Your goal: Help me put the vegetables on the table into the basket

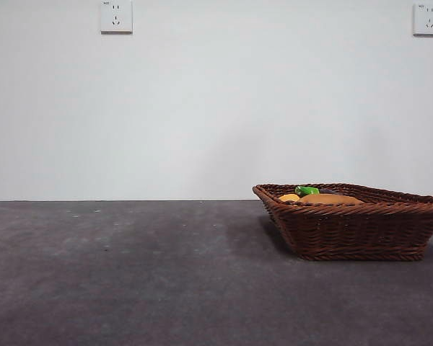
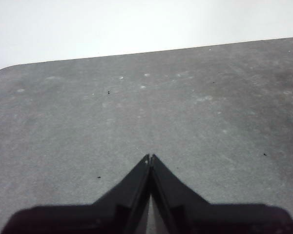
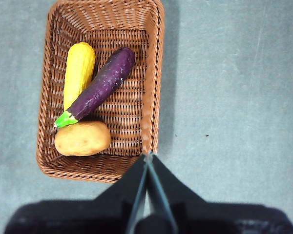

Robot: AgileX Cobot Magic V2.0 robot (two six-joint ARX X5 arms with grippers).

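Front view: dark grey mottled bench [image 1: 130, 274] runs across the lower half, plain white wall behind. Two white wall sockets, one at the upper left [image 1: 116, 16] and one at the upper right [image 1: 428, 18]; small markings on them are too tiny to read. No other writing or brand visible. A brown woven wicker basket [image 1: 361, 231] w/ flaring sides and braided rim sits on the bench at the right. Just above its rim peek the tan top of the potato [image 1: 330, 199], a bit of yellow corn [image 1: 289, 197] and the green stem of the eggplant [image 1: 307, 190]. No arm shows here.

Left wrist view: left hand [image 2: 150, 158] hangs over bare bench, its two black jaws pressed together at the tips, holding nothing.

Right wrist view: right hand [image 3: 148, 157] hovers above the basket's near rim, jaws pressed together, empty. Looking down into the basket [image 3: 151, 73], all three veg lie inside. Corn [image 3: 78, 73] is a smooth yellow cob along one side wall. Eggplant [image 3: 101, 85] is slim, dark purple, green stem end, lying diagonally and touching the corn. Potato [image 3: 82, 138] is oval, tan-brown, just beside the eggplant's stem, near the basket's end wall.
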